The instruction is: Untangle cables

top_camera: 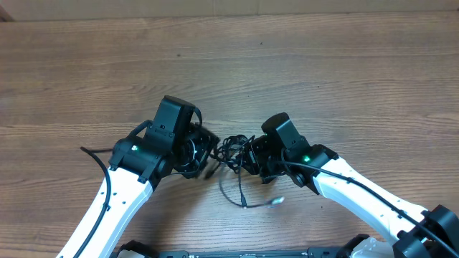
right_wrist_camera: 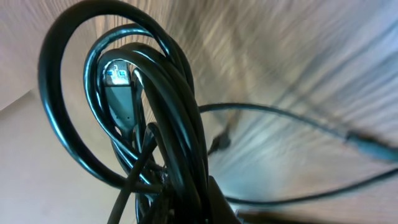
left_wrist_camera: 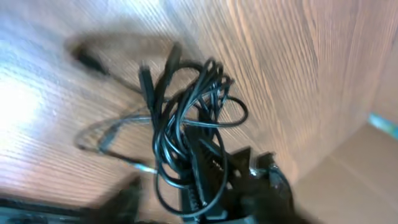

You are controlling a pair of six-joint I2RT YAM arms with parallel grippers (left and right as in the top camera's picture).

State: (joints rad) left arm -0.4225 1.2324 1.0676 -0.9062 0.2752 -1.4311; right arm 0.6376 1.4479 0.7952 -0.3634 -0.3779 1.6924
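The white left arm [top_camera: 118,190] reaches in from the lower left over the pale brown wood-grain worktop [top_camera: 301,64]. Its black left fingers [top_camera: 205,154] point right, at the edge of the knot. They stand about half open, though from above the wrist body covers most of them, and the left wrist view is blurred where they would show.

Just off their tips, between the two arms, sits the tangle of thin black cables [top_camera: 231,147], bunched into several overlapping loops. In the left wrist view the loops stand up off the wood, and a small black plug end [left_wrist_camera: 146,78] pokes out of the bundle on the far side from the fingers. One strand drops out of the knot, curls, and ends in a small silver plug [top_camera: 278,201] hanging above the worktop, apart from both sets of tips.

The black right fingers [top_camera: 252,161] are closed tight on the right side of the tangle. In the right wrist view the cords run together at their tips and loop upward, filling the view. A grey USB plug with a blue tongue [right_wrist_camera: 119,93] is tucked inside those loops, just beyond the tips. The white right arm [top_camera: 358,190] leads away to the lower right.
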